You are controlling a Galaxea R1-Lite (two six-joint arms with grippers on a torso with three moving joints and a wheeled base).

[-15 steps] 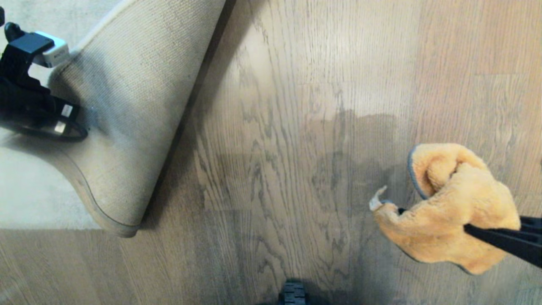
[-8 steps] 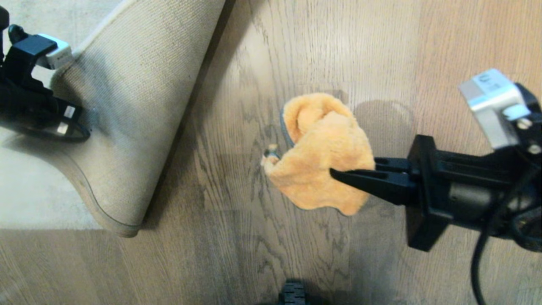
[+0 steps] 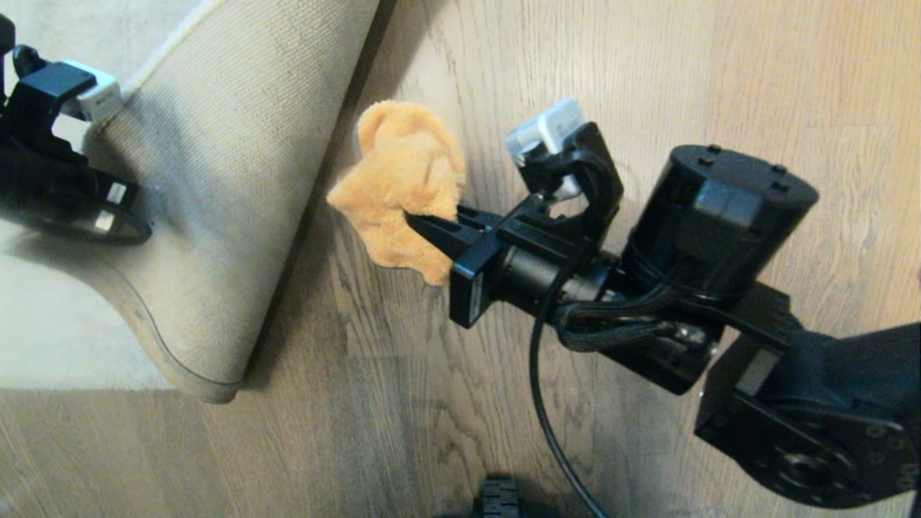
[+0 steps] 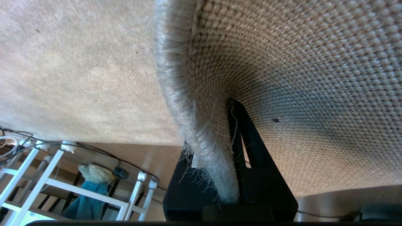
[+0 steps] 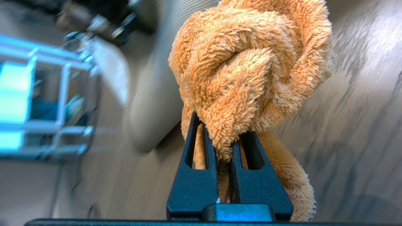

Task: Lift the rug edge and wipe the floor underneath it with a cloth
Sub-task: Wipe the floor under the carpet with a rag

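Head camera: high, looking steeply down at floor, wide coverage. Left wrist camera: behind left pincer, very close to rug edge. Right wrist camera: behind right pincer, close on cloth. Shared by all: lifted rug edge.
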